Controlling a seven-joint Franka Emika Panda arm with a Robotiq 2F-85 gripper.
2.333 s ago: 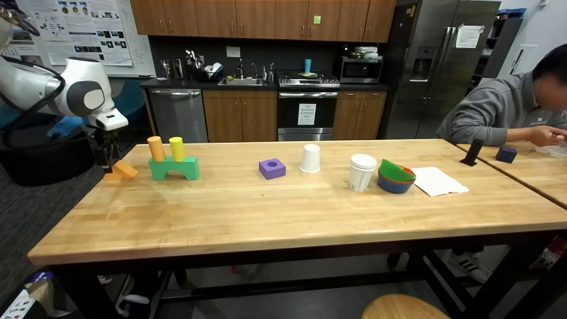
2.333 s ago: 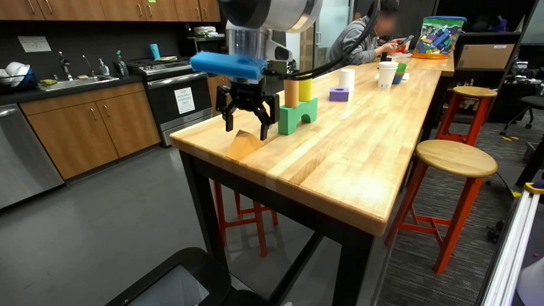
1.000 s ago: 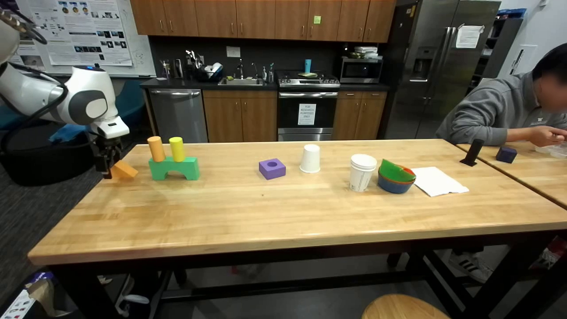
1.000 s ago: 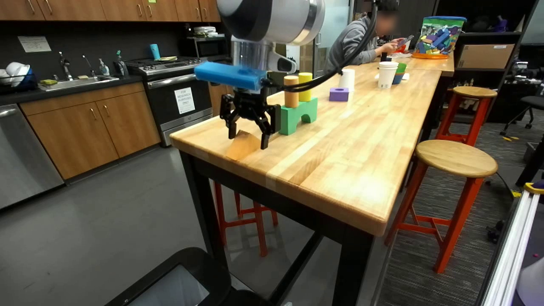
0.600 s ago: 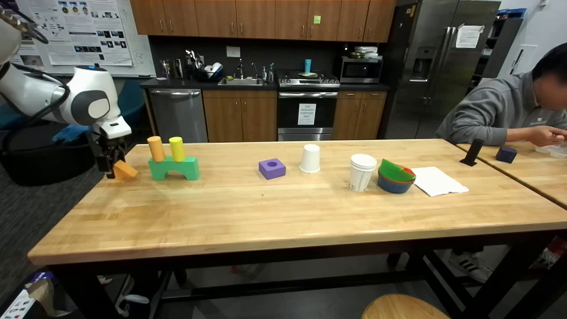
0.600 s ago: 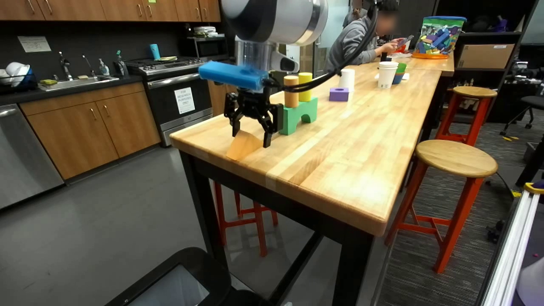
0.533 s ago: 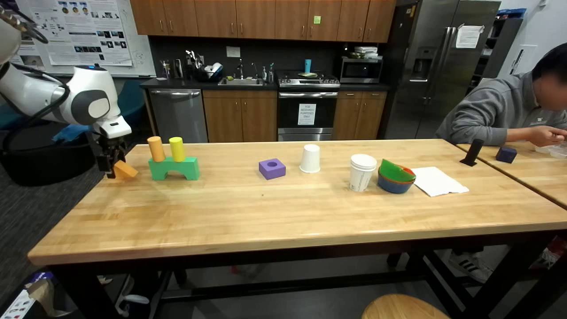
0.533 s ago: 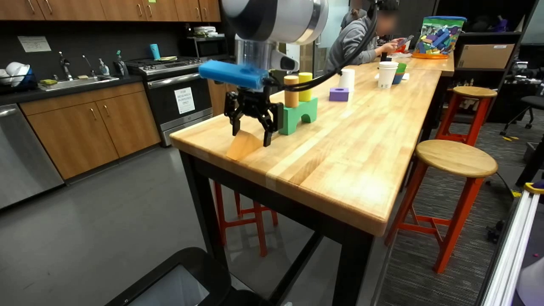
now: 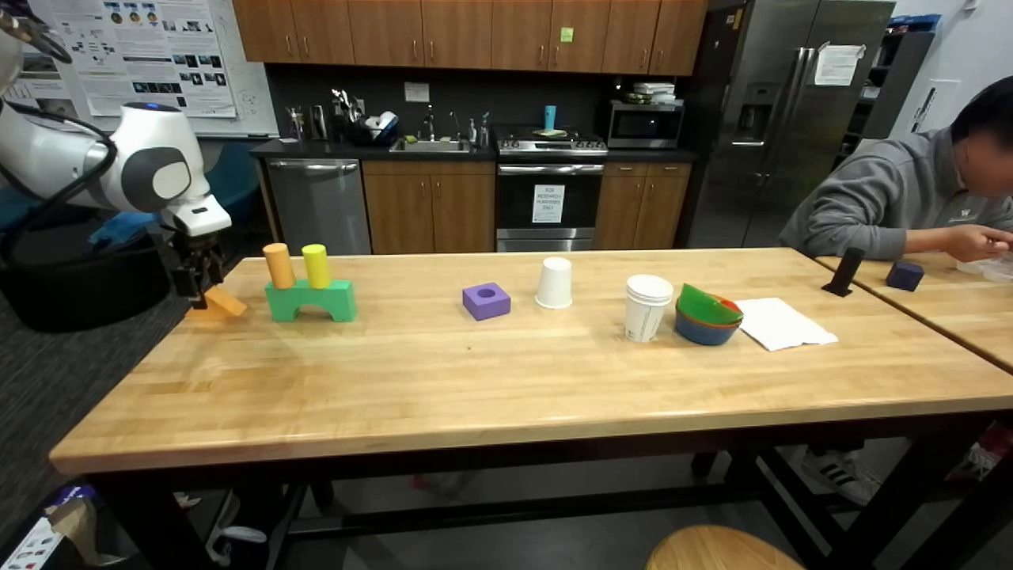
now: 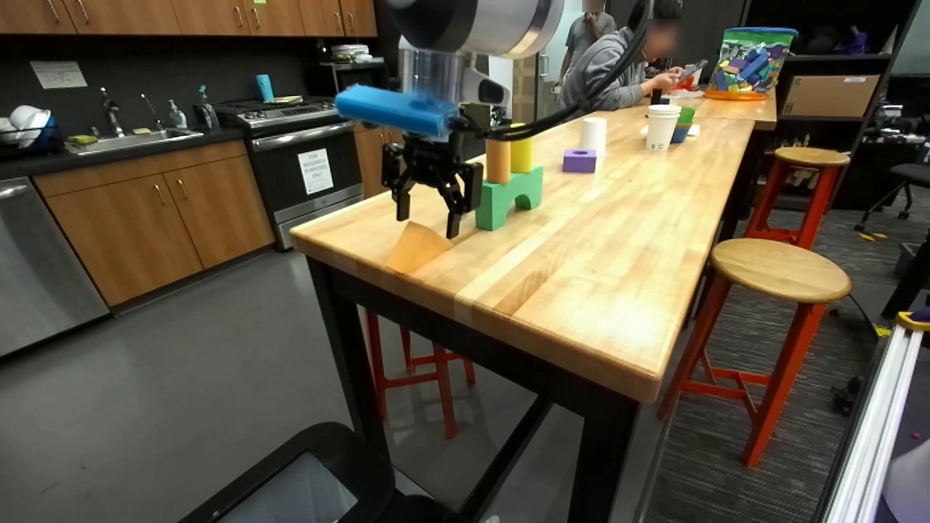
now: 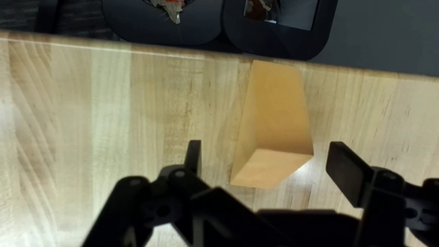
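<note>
Two jaws stand apart, gripper (image 10: pixel 428 226) released; orange block (image 11: pixel 283 106) between them in wrist view with a gap each side. Tip height hard to judge. Block lies on the table (image 10: pixel 617 290) by its edge; in an exterior view the fingers (image 9: pixel 195 291) mask part of it. In an exterior view black cable (image 10: pixel 505 134) crosses the upper ends of orange cylinder (image 10: pixel 498 163) and yellow cylinder (image 10: pixel 522 156). Arm (image 9: pixel 130 162) cut off in both exterior views, black bin (image 11: pixel 279 40) in wrist view.

Just below the claw (image 10: pixel 427 222), near one end of the table (image 10: pixel 508 290), lies a wedge (image 10: pixel 419 249). Rightward of the claw in an exterior view, progressively farther: an arch (image 9: pixel 311 293) bearing two cylinders (image 9: pixel 278 267), a block (image 9: pixel 486 305), a cup (image 9: pixel 554 285), stacked cups (image 9: pixel 645 313), bowls (image 9: pixel 704 331).
</note>
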